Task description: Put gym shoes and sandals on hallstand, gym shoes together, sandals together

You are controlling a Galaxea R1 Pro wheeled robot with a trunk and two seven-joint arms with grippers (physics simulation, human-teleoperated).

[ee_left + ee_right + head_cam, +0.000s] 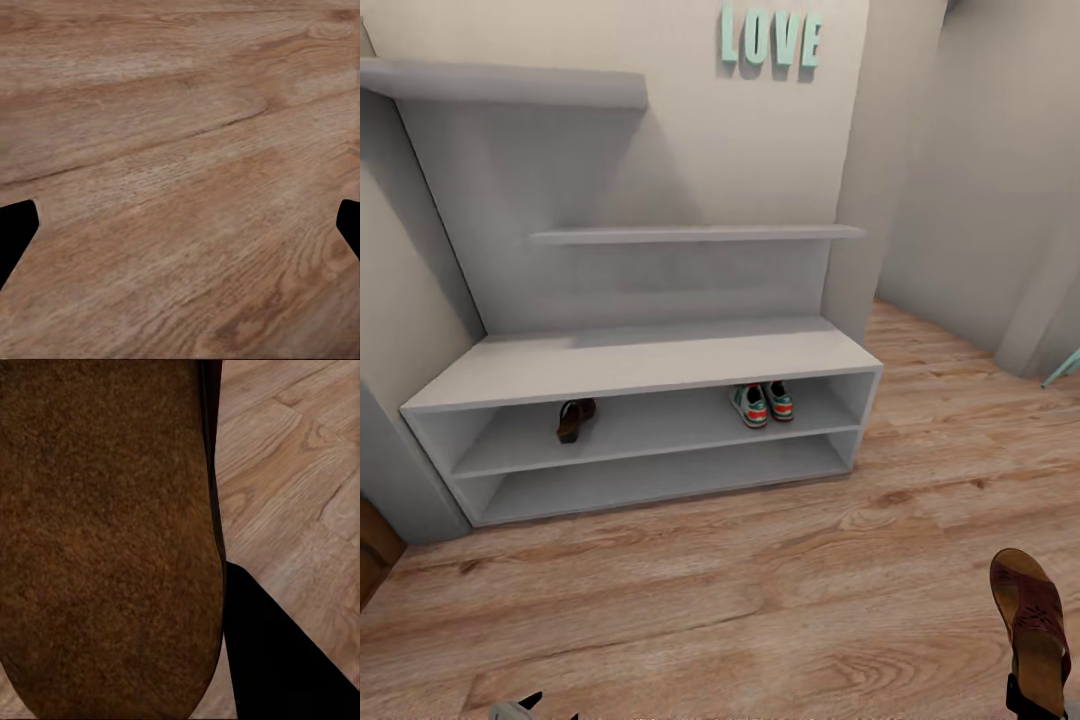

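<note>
Head view has the second sandal (1032,625) at about five o'clock, low at the frame's edge, sole side down toward the floor (760,600) and toe pointing away from the robot, with the dark right gripper (1032,698) just under its heel. Right wrist view puts the same sandal's brown footbed (105,540) up close against one black finger (277,660), so the right gripper is clamped on it. On the rack (650,365), the upper open shelf carries the other sandal (574,419) toward nine o'clock and the two sneakers (762,403) side by side, touching, toward three o'clock, well apart from that sandal. The lower shelf and the bench top are bare grey-white. Above the rack, at twelve o'clock, pale green letters (771,38) spell LOVE on the wall. Left wrist view looks down on wood planks, with the left gripper's (180,225) two black fingertips (15,229) spread wide at the frame's sides and nothing between them.
</note>
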